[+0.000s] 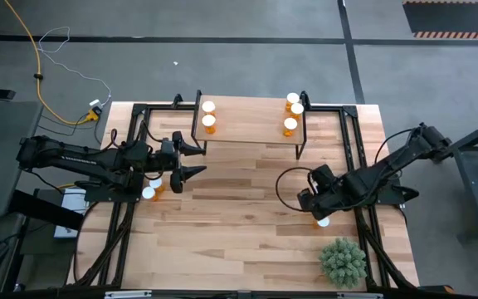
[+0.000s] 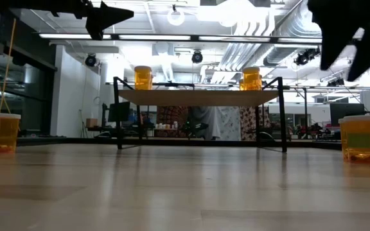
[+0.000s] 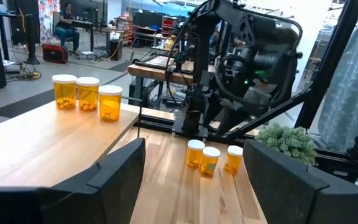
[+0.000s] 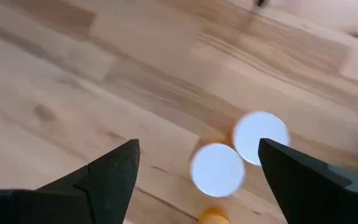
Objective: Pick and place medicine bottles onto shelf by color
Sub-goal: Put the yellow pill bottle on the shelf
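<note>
Near edge, right side: right claw spread wide, holding nothing, hanging over upright white-capped bottles near the plant. Left side of the table: left claw also spread and empty, just off the shelf's left end, with two upright bottles below its arm. Far edge: shelf carries two upright orange bottles at its left end and three at its right end, caps up, long axes vertical.
</note>
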You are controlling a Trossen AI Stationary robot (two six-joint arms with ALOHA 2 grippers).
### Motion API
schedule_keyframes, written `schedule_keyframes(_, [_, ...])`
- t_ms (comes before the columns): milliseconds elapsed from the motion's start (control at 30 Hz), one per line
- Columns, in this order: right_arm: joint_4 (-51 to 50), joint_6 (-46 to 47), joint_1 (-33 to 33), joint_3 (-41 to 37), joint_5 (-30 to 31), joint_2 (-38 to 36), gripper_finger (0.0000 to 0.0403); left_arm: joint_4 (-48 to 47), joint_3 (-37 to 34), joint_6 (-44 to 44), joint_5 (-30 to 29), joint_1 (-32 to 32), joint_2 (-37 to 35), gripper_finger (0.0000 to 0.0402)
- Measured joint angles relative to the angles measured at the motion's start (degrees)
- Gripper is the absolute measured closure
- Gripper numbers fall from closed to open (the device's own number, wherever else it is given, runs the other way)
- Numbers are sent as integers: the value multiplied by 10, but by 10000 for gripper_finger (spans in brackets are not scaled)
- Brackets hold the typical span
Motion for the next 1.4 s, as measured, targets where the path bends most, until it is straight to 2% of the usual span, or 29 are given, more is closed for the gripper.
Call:
schedule_keyframes(133, [-44,65,2,0,-55,36,84,0,0,0,0,0,0,140])
schedule_keyframes(233, [-52,80,2,0,-99,66,84,0,0,0,0,0,0,140])
schedule_keyframes(333, [-46,83,2,0,-117,91,84,0,0,0,0,0,0,140])
schedule_keyframes(533, [-21,73,-14,0,-124,123,84,0,0,0,0,0,0,140])
schedule_keyframes(967, [37,0,-67,0,-122,124,84,6,0,0,0,0,0,140])
schedule_keyframes(1200, [-3,16,-70,-2,-132,124,84,5,0,0,0,0,0,140])
schedule_keyframes(1400, [104,24,-69,-68,-164,125,84,5,0,0,0,0,0,140])
